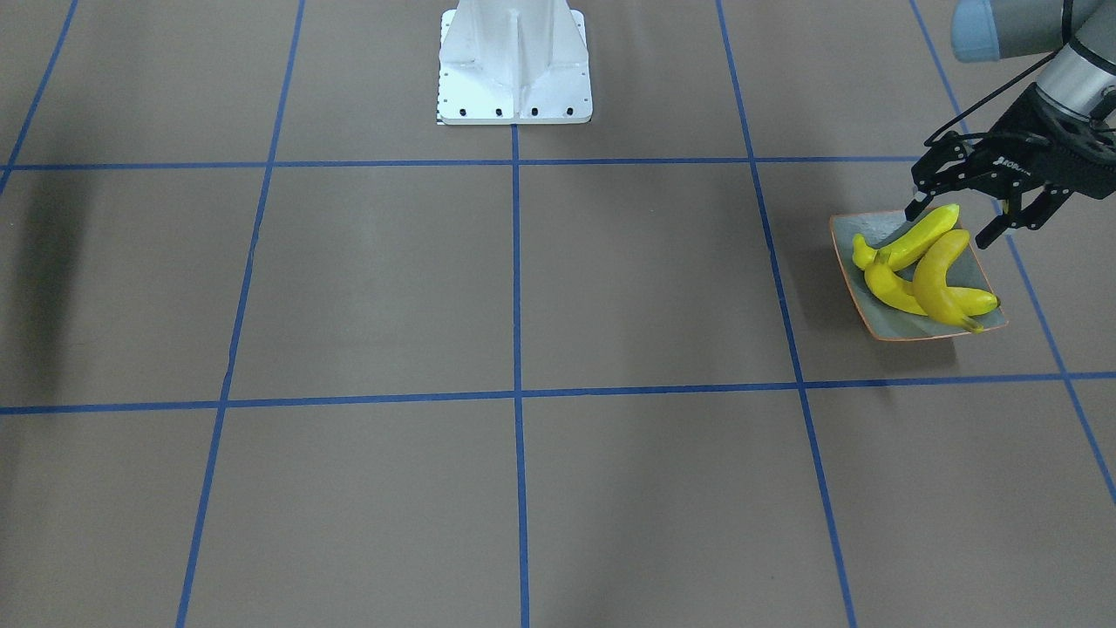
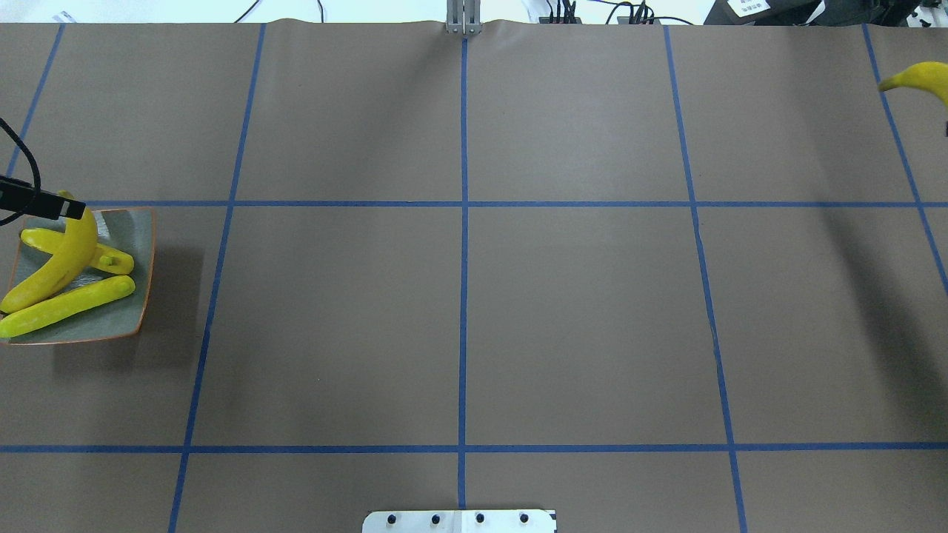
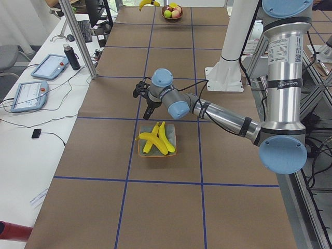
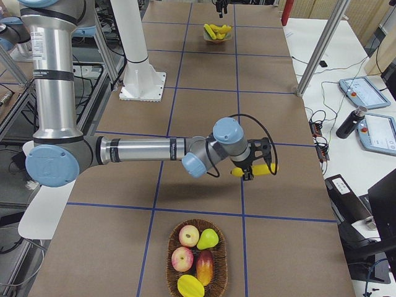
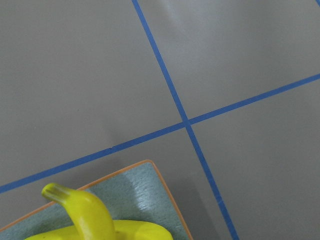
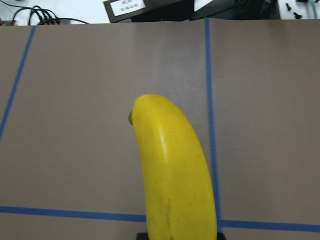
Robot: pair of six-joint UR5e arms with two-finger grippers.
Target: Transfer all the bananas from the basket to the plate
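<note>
The grey-green plate [image 1: 882, 328] with an orange rim holds three yellow bananas [image 1: 933, 270]. My left gripper [image 1: 952, 223] hangs open well above the plate and bananas, gripping nothing. The plate [image 2: 141, 300] and bananas [image 2: 55, 270] lie at the overhead view's left edge. The left wrist view shows the plate corner [image 5: 152, 175] and a banana tip [image 5: 82, 207]. My right gripper [image 4: 252, 172] is shut on another banana [image 4: 255, 169], held above the table; that banana also shows in the overhead view [image 2: 918, 77] and the right wrist view [image 6: 175, 170].
A wicker basket [image 4: 218, 272] with apples, a pear and other fruit sits at the table's right end, near the right arm. The robot's white base [image 1: 514, 65] stands at the table's middle edge. Blue tape lines cross the brown table.
</note>
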